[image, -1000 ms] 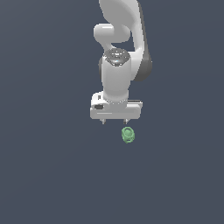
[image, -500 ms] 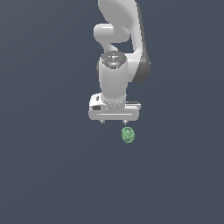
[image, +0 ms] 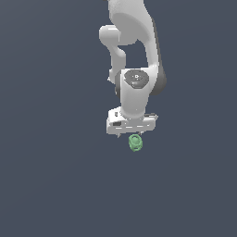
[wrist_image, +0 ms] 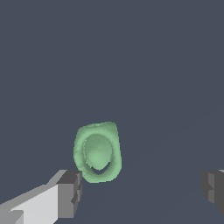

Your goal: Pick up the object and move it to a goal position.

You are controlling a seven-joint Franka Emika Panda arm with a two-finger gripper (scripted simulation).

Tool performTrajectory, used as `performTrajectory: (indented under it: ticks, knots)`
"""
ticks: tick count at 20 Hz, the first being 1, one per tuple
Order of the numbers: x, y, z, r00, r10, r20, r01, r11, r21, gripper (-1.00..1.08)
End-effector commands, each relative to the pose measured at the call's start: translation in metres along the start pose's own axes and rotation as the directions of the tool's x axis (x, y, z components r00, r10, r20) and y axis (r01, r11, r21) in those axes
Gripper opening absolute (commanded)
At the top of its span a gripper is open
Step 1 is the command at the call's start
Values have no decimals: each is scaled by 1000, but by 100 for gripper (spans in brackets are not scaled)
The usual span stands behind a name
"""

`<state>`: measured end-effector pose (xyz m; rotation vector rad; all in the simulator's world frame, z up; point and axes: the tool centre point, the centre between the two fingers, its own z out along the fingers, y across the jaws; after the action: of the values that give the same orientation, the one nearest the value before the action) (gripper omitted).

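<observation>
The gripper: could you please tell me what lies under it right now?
Under the open gripper lies the light-green object, near one fingertip and off the gap's middle, on a plain dark surface. The object's underside is hidden.

Arm reaches down, end effector (image: 131,136) spread wide.

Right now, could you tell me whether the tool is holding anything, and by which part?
Nothing is held. The tool is open, and the green object lies near one finger, ungripped.

place: simulator render | evidence: flat featureless dark grey-blue ground (image: 51,185), no furnishings
</observation>
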<state>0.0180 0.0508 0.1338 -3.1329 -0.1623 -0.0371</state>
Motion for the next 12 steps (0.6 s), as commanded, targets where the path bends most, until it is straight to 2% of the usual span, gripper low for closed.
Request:
performTrajectory:
  ticks: [1, 6, 12]
  knots:
    - [-1, -17, 17, 998, -54, 11, 54, 999, -1, 100]
    - [-4, -38, 36, 993, -117, 22, 118, 993, 0, 100]
    - [-5, -40, 39, 992, -122, 24, 122, 992, 0, 100]
